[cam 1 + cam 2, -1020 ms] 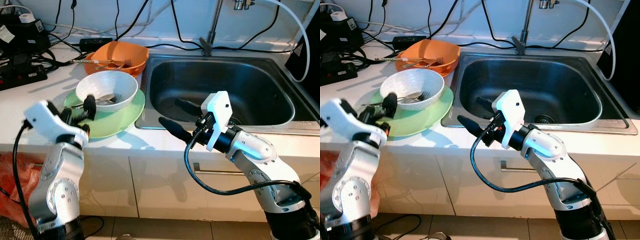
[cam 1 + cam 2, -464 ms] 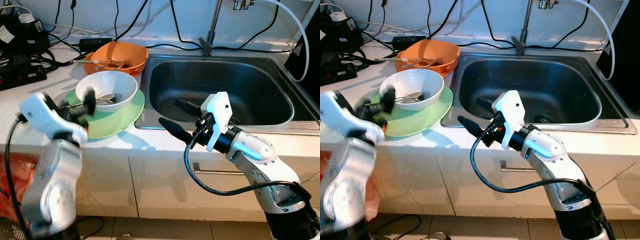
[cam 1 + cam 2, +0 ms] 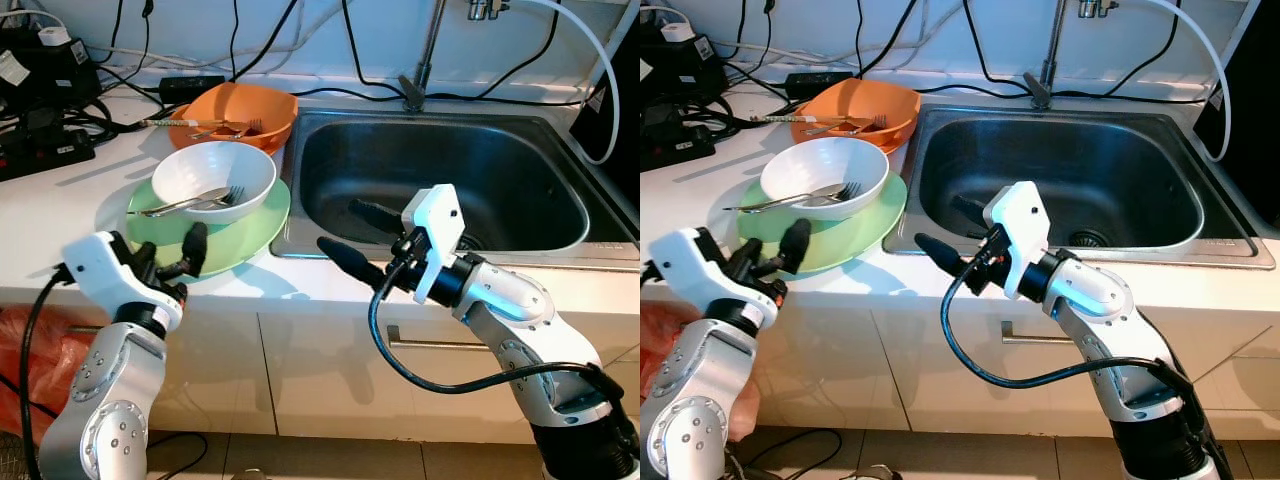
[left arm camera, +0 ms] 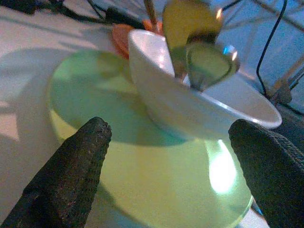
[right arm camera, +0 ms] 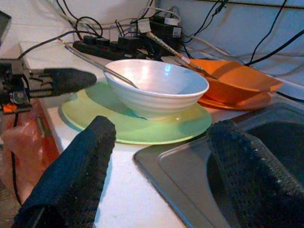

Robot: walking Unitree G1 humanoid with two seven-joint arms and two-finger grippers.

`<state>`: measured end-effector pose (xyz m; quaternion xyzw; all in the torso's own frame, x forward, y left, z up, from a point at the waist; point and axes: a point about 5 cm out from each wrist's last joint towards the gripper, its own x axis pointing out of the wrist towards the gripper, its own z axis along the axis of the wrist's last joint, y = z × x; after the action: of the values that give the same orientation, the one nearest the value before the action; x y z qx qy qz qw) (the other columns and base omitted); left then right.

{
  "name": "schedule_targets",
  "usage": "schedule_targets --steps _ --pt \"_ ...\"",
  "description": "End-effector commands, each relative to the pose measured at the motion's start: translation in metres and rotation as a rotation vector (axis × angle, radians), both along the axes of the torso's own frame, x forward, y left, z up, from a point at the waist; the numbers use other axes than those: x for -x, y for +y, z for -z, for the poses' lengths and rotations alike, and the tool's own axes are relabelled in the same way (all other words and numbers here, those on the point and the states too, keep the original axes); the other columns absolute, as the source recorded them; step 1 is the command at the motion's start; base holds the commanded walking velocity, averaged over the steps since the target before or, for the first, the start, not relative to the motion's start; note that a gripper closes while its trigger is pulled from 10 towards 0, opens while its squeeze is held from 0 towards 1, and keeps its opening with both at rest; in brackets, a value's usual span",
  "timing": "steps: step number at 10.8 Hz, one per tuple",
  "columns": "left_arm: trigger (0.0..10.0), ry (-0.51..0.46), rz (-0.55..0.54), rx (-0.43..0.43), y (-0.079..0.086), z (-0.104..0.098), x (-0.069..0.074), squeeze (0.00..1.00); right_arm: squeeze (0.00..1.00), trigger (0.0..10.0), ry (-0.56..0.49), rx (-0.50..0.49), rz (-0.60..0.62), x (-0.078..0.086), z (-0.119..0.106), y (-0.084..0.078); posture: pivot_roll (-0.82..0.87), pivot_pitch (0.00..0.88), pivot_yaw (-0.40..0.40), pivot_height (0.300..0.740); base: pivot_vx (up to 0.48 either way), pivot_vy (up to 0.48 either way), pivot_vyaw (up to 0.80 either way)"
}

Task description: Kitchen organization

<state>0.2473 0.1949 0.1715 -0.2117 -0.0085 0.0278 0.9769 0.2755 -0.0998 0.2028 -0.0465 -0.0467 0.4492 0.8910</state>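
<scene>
White countertop (image 3: 60, 200) w/ steel sink (image 3: 440, 190) set into its right half. Green plate (image 3: 240, 235) sits near the counter's front edge, just left of the sink rim; white bowl (image 3: 213, 180) rests on it, toward the plate's back. A fork (image 3: 195, 203) lies in the bowl, handle sticking out over the rim to the left. Behind the plate, twd the back of the counter, orange bowl (image 3: 240, 112) w/ utensils in it, just apart from the white bowl. Black power strip & cables (image 3: 45, 120) crowd the back-left corner. Faucet (image 3: 420, 75) stands at the sink's back edge.

Left gripper (image 3: 172, 260) is at the counter's front edge, fingers spread wide apart, nothing held, tips just at the near rim of the green plate; the wrist view looks across the plate at the white bowl between the two fingers (image 4: 71, 175).

Right gripper (image 3: 358, 238) hovers over the sink's front-left corner, pointing left twd the plate; fingers well parted, empty. One finger (image 5: 71, 175) is over the counter, the other over the sink edge.
</scene>
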Motion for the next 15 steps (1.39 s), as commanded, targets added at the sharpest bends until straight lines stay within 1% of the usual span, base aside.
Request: schedule_targets --steps 1,2,3,4,5,6,7,9,10,11,12,13,15 --pt "10.0 -0.076 0.017 -0.009 -0.003 -0.015 -0.001 0.0 0.0 10.0 -0.011 0.008 -0.003 -0.002 -0.002 -0.001 0.14 0.057 0.006 0.74 0.0 0.0 0.0" --pt "10.0 -0.095 0.028 -0.001 -0.005 -0.017 -0.002 0.0 0.0 10.0 -0.012 0.008 -0.003 -0.002 -0.003 -0.001 0.14 0.057 0.006 0.74 0.0 0.0 0.0" --pt "10.0 -0.152 0.076 0.043 -0.013 -0.025 -0.004 0.0 0.0 10.0 -0.01 0.009 -0.013 -0.001 -0.003 0.0 0.14 0.056 0.004 0.74 0.0 0.0 0.0" --pt "10.0 -0.174 0.104 0.062 -0.018 -0.027 -0.004 0.0 0.0 10.0 0.001 0.022 -0.05 0.003 -0.001 0.001 0.13 0.055 0.004 0.74 0.0 0.0 0.0" --pt "10.0 -0.177 0.109 0.068 -0.02 -0.027 -0.004 0.0 0.0 10.0 0.018 0.028 -0.099 0.008 -0.001 0.0 0.13 0.053 0.004 0.74 0.0 0.0 0.0" --pt "10.0 -0.181 0.096 0.069 -0.018 -0.026 -0.005 0.0 0.0 10.0 0.023 0.029 -0.12 0.01 -0.001 -0.001 0.13 0.052 0.002 0.74 0.0 0.0 0.0" --pt "10.0 -0.187 0.054 0.066 -0.012 -0.026 -0.007 0.0 0.0 10.0 0.025 0.034 -0.126 0.01 0.0 -0.001 0.13 0.049 0.002 0.74 0.0 0.0 0.0" --pt "10.0 -0.193 0.039 0.074 -0.01 -0.026 -0.009 0.0 0.0 10.0 0.026 0.036 -0.131 0.01 0.0 -0.001 0.13 0.05 0.002 0.74 0.0 0.0 0.0" --pt "3.3 -0.208 0.043 0.076 -0.01 -0.027 -0.01 0.0 0.0 10.0 0.029 0.036 -0.136 0.01 0.0 0.0 0.13 0.049 0.002 0.74 0.0 0.0 0.0" --pt "0.9 -0.205 0.036 0.09 -0.009 -0.025 -0.012 0.0 0.0 10.0 0.029 0.037 -0.136 0.011 0.0 -0.001 0.12 0.047 0.003 0.74 0.0 0.0 0.0" --pt "4.0 -0.197 0.036 0.087 -0.01 -0.024 -0.013 0.0 0.0 10.0 0.029 0.037 -0.136 0.011 0.0 -0.001 0.12 0.046 0.004 0.74 0.0 0.0 0.0" --pt "10.0 -0.184 0.034 0.067 -0.01 -0.022 -0.014 0.0 0.0 10.0 0.029 0.039 -0.137 0.011 0.001 -0.001 0.12 0.045 0.005 0.74 0.0 0.0 0.0" --pt "10.0 -0.159 0.01 0.04 -0.005 -0.016 -0.011 0.0 0.0 10.0 0.029 0.038 -0.142 0.012 0.001 -0.001 0.12 0.045 0.005 0.74 0.0 0.0 0.0"
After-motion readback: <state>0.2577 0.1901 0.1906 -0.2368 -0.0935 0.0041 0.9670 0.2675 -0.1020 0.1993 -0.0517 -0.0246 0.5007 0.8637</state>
